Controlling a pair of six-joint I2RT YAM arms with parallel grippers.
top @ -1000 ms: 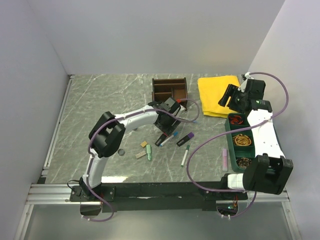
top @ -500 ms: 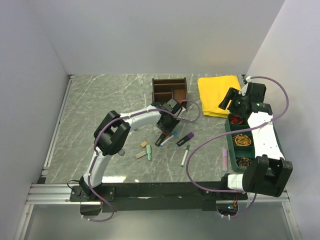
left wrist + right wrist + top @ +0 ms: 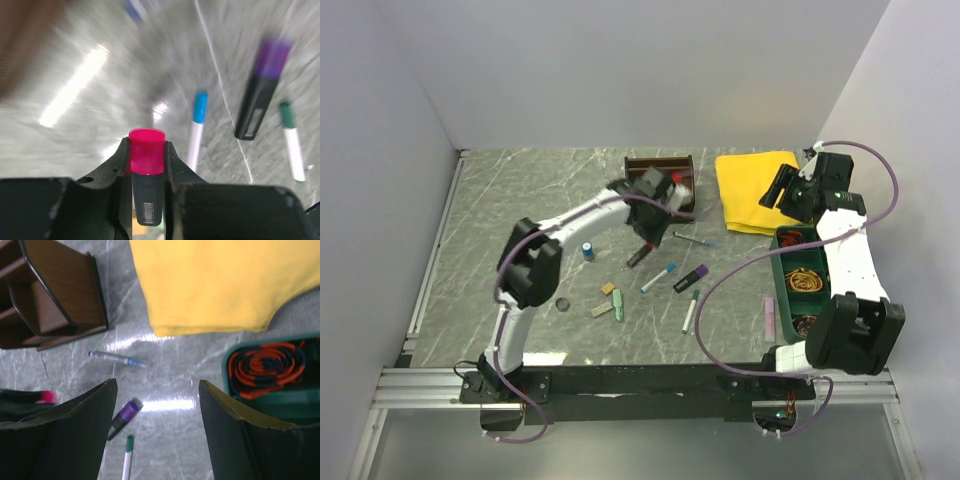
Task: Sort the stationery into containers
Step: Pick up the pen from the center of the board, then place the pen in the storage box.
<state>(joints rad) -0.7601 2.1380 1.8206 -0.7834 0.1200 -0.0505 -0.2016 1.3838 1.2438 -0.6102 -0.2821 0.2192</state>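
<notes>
1. Table (image 3: 520, 200): grey marbled top that carries everything below.
2. Yellow cloth (image 3: 755, 185): folded, at the far right. Not for sorting.
3. Green tray (image 3: 280, 402): divided, at the right edge, with coiled bands in its compartments.
4. Wooden organiser (image 3: 60, 280): dark brown, far centre, just left of the cloth. The compartments in view look empty.
5. Right hand (image 3: 157, 385): spread wide and holding nothing, above the gap between cloth and tray.
6. Left hand (image 3: 146, 145): clamped narrowly on the black marker (image 3: 148, 200), close under its pink cap. The marker is off the table, just on the near side of the organiser. The left wrist view is blurred.
7. Purple marker (image 3: 691, 278): lies loose mid-table.
8. Pens, all loose: blue-capped pen (image 3: 658, 277), green-capped pen (image 3: 690, 311) and thin pen (image 3: 692, 238) nearest the organiser.
9. Erasers, all loose: pink eraser (image 3: 770, 316) beside the tray; green eraser (image 3: 618, 305) and tan erasers (image 3: 607, 289) near the left arm.
10. Small bottle (image 3: 588, 250): blue-capped and upright, left of the held marker.

Hazards, as judged:
- The grip sits near one end of the marker, so the long body could swivel or slide out between the fingers.
- A tilted marker could catch the organiser's front wall and push the organiser back, or miss its compartment.
- The left arm's cable hangs low by the thin pen and could drag it along.
</notes>
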